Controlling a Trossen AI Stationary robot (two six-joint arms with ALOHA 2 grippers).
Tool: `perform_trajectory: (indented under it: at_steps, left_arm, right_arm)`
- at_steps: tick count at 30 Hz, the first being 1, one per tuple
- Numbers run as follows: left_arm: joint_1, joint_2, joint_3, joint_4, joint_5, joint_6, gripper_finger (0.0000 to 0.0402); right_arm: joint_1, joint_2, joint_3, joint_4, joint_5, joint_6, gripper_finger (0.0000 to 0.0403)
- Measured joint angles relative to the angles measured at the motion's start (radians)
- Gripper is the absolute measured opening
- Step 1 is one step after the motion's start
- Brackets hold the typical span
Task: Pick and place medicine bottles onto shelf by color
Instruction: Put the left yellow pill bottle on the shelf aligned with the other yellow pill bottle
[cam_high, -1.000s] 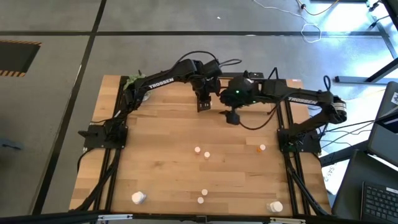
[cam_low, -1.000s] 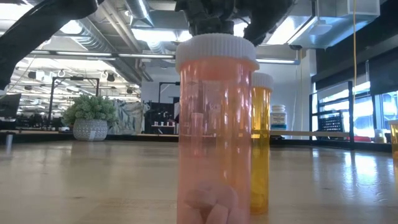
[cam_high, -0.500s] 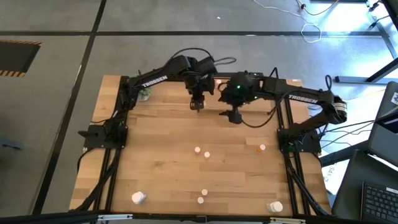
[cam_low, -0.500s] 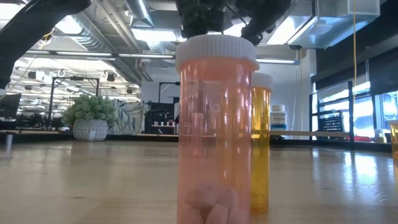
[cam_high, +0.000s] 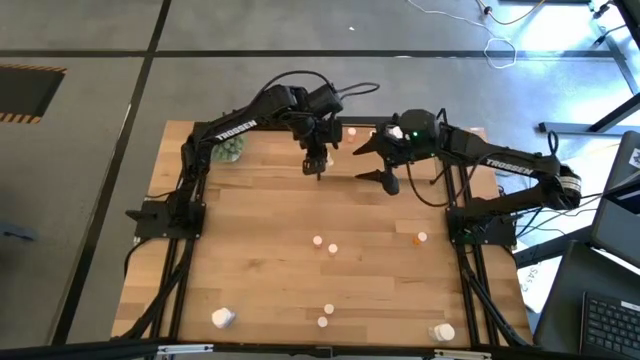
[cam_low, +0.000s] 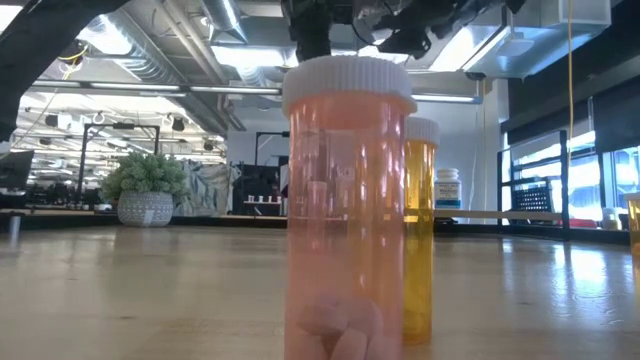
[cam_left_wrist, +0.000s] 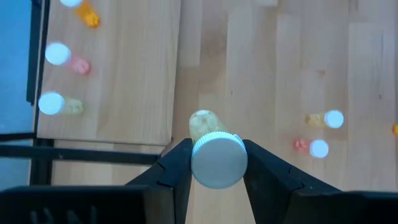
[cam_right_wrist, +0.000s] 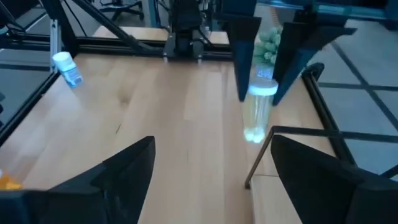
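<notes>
Medicine bottles lie scattered over the bench (cam_high: 250, 230): a small cluster mid-bench (cam_high: 325, 244), an orange one (cam_high: 417, 239) toward the right, and more along the near edge. The left tool (cam_left_wrist: 217, 163) hangs at the far side, its fingers closed on the white cap of a pale yellowish bottle (cam_left_wrist: 210, 149) hanging just beside the shelf (cam_left_wrist: 109, 74). Three bottles lie on that shelf, orange (cam_left_wrist: 84, 11), pink (cam_left_wrist: 68, 59) and yellowish (cam_left_wrist: 61, 104). The right tool (cam_high: 378, 162) hangs just right of the left one, fingers spread wide and holding nothing. Close to the low camera stands a pink bottle (cam_low: 347, 210), an amber one (cam_low: 419, 230) behind it.
</notes>
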Motion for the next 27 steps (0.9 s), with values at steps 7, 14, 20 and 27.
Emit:
perform_trajectory:
  at_steps: [7,14,20,27]
  left_arm:
    - [-0.016,0.001,0.000,-0.006,0.000,-0.017,0.0119]
    - [-0.028,0.002,0.000,-0.001,0.000,-0.027,0.0119]
    - [-0.028,0.002,0.000,0.021,-0.002,-0.052,0.0119]
    - [-0.030,0.002,0.000,0.042,-0.002,-0.052,0.0119]
  right_arm:
    - [0.003,0.004,-0.056,0.050,0.023,0.002,0.0323]
    - [0.005,0.048,-0.089,0.136,0.110,0.029,0.0323]
    - [0.006,0.103,-0.089,0.186,0.105,0.036,0.0323]
    - [0.006,0.129,-0.089,0.267,0.105,0.039,0.0323]
